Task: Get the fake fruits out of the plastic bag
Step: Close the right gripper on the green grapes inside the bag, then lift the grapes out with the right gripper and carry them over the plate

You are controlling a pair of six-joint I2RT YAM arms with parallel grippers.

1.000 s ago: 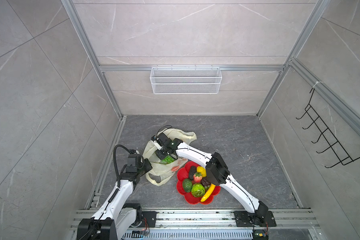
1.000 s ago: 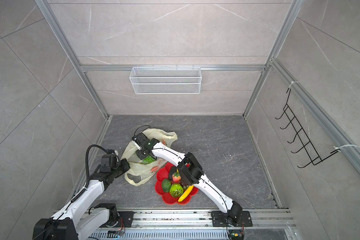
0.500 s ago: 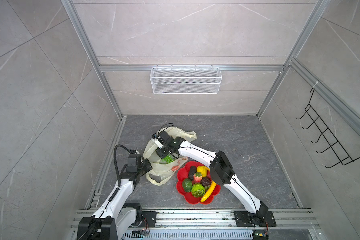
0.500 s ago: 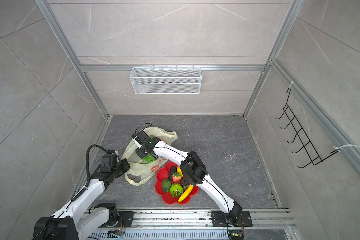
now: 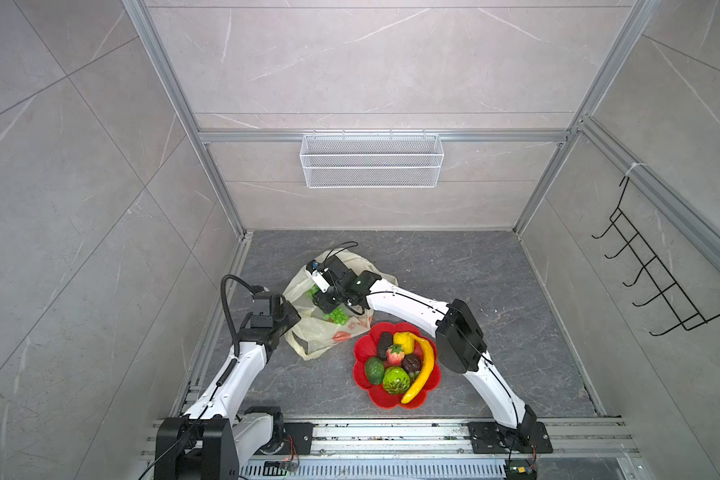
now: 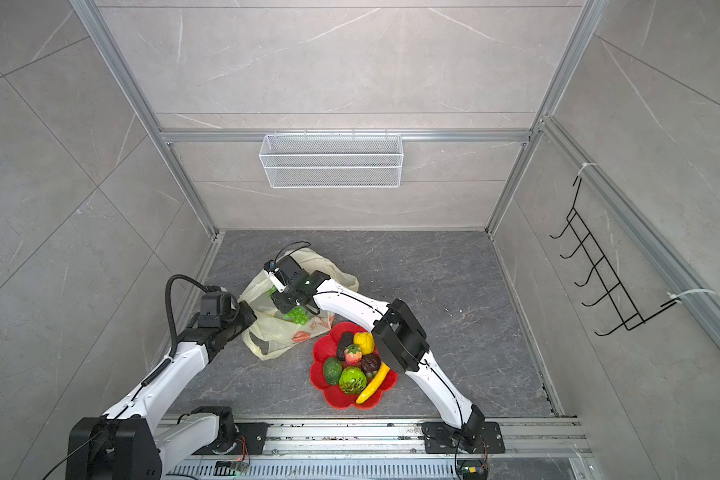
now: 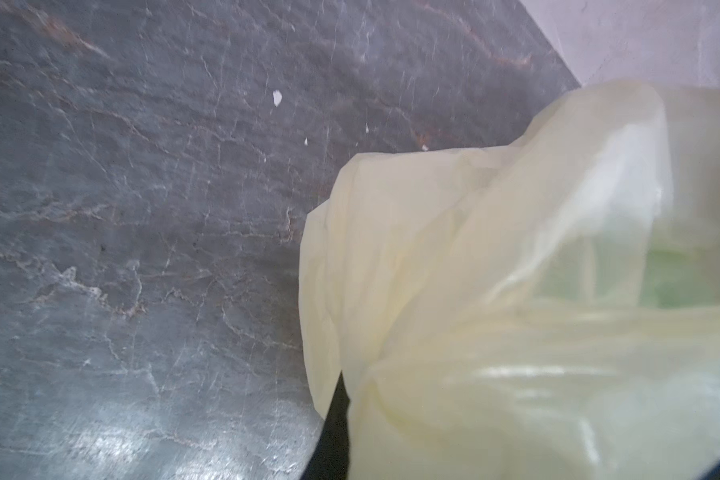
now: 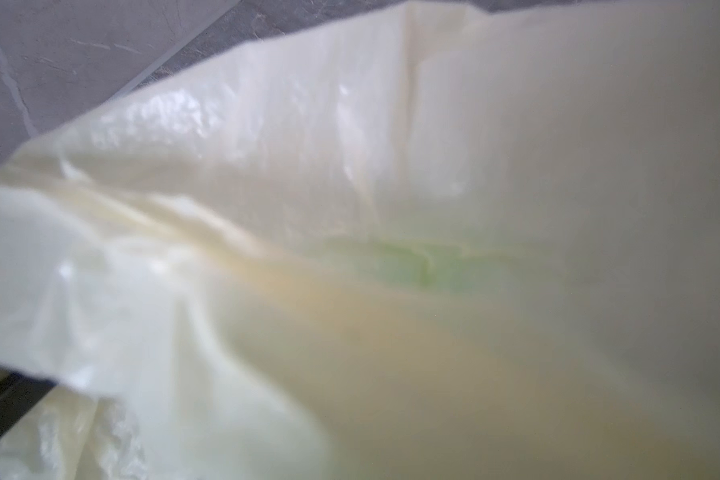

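The left gripper (image 5: 292,320) pinches the plastic bag (image 5: 319,337); the right gripper (image 5: 327,306) cannot be judged; prints unreadable

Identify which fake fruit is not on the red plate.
The green grape bunch: it lies at the plastic bag; every other fruit sits on the red plate.
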